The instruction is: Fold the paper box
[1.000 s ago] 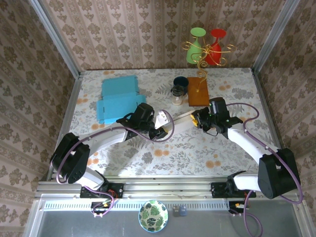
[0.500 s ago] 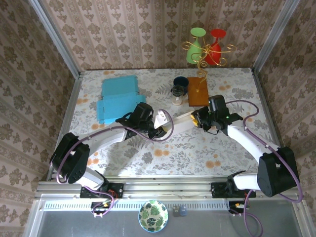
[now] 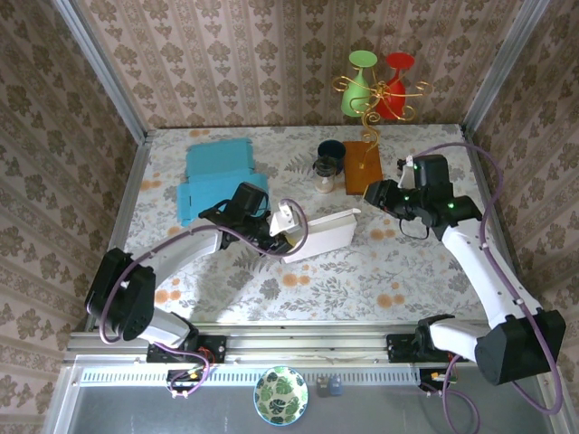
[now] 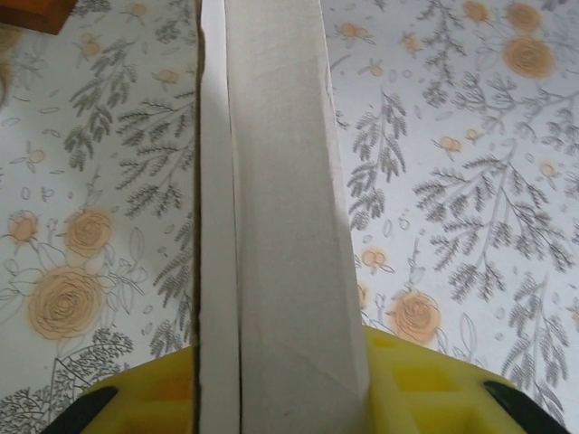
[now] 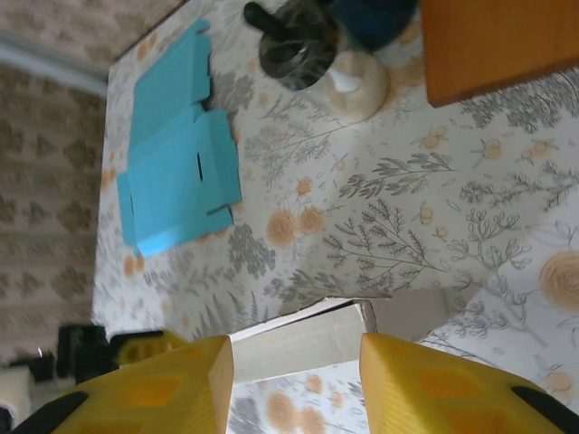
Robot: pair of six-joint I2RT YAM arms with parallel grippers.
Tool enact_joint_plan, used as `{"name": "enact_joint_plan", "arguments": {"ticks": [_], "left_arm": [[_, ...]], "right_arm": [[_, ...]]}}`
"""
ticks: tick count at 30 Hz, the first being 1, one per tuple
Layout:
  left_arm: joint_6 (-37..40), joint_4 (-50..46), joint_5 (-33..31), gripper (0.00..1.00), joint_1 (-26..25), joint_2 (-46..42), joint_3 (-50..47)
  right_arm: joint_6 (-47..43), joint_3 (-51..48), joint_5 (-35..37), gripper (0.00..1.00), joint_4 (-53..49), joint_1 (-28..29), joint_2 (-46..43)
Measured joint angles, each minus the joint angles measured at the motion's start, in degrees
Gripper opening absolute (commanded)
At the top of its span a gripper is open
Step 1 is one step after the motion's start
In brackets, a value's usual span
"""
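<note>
The long white paper box lies near the middle of the flower-patterned tabletop, angled so that its far end points up and to the right. One flap stands up at its right end. The left gripper has the left end. Its yellow fingers are drawn in narrow on either side of the cardboard, and from the left wrist the pale panels of the box run straight away from between them, with a fold line down their length.

The right gripper hangs above the table beyond the right end of the box, well clear of it. Its two yellow fingers stand apart with nothing between them. Looking down from that wrist, the open end of the box shows below the gap.

Two flat bright-blue cardboard cut-outs lie overlapping at the back left, just behind the left arm. At the back centre a small glass jar with a dark lid stands right beside a dark blue cup, and next to them sits an orange-brown wooden block. A gold wire stand rises from it, carrying one green and one red glass.
</note>
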Motion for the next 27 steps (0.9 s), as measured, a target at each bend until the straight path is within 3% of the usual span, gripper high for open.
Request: {"name": "enact_joint_plan", "arguments": {"ticks": [6,13,27], "left_arm": [[3.0,-3.8,3.8,0.28,1.4,-0.3,0.0],[5.2,-5.7,5.4,0.28,2.5,-0.3,0.0],[6.1,-6.8,5.7,0.28,2.9,-0.3,0.6]], "right_arm": [[-15.2,1.4,-2.7,0.47,-4.9,0.0,4.9],[-26.8,5.0,-2.5,0.49,-9.5,2.8,11.6],[-33.7,6.9,-1.2,0.45,-11.3,6.5,16.3]]}}
